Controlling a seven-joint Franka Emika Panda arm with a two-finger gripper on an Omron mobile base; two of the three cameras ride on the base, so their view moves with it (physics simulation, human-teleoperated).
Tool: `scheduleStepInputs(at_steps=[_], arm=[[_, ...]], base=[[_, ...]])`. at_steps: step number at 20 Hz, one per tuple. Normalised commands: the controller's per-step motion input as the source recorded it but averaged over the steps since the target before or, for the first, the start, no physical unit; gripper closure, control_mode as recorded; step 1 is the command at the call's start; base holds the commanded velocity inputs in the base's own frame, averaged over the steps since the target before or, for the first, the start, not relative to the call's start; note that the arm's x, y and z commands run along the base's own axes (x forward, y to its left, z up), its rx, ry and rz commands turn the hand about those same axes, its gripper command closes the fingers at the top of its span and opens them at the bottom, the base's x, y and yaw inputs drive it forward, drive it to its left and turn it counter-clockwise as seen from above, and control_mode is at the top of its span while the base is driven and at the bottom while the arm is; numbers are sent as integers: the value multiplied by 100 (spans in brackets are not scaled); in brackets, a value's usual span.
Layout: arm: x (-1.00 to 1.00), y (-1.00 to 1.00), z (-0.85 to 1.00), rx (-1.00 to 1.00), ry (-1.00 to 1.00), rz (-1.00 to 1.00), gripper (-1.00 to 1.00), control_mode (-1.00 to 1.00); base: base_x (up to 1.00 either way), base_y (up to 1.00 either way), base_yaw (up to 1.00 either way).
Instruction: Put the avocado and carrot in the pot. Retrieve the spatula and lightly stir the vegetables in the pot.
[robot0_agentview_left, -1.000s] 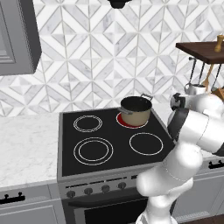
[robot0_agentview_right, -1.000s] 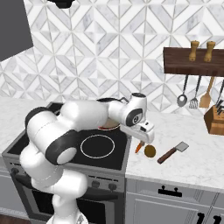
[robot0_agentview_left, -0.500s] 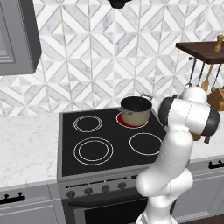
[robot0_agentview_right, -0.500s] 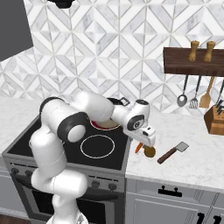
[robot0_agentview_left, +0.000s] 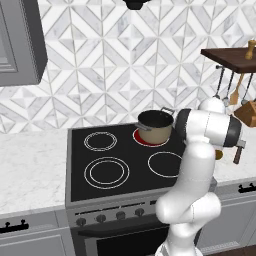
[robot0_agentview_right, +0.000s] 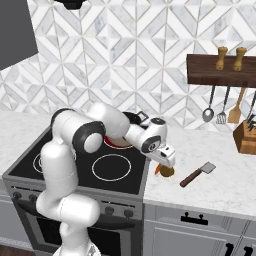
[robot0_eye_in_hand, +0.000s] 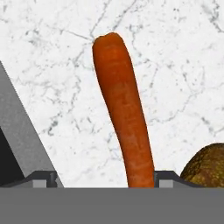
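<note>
Down low, the gripper hung over the white table right beside the stove. Its jaws stood apart, one on each side of the carrot, not yet clamped. The avocado lay just beside it. The pot sat on a back burner, and the spatula lay nearby.

Rendered frames, evenly bright, flat diffuse light with no clear source. Shadows soft and weak; faint shading under the arm on the stove top. No glare on the marble counter, only a dull sheen on the pot. Base views sharp edge to edge, slightly pixelated, no lens distortion. Hand view crisp close up on the carrot, texture a bit soft.
</note>
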Motion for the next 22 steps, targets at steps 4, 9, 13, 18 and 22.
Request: scheduleStepInputs(at_steps=[4,9,13,18,22], arm=[[5,-2,-44,-1,0,0,-100,-100],[1,-47,-32,0,-2,0,-100,-100],[0,-26,-52,-1,0,0,-100,-100],[-3,5,-70,0,0,1,100,-100],[-16,0,-31,2,0,1,100,-100]], base=[[0,0,0],[0,0,0],[0,0,0],[0,0,0],[0,0,0]])
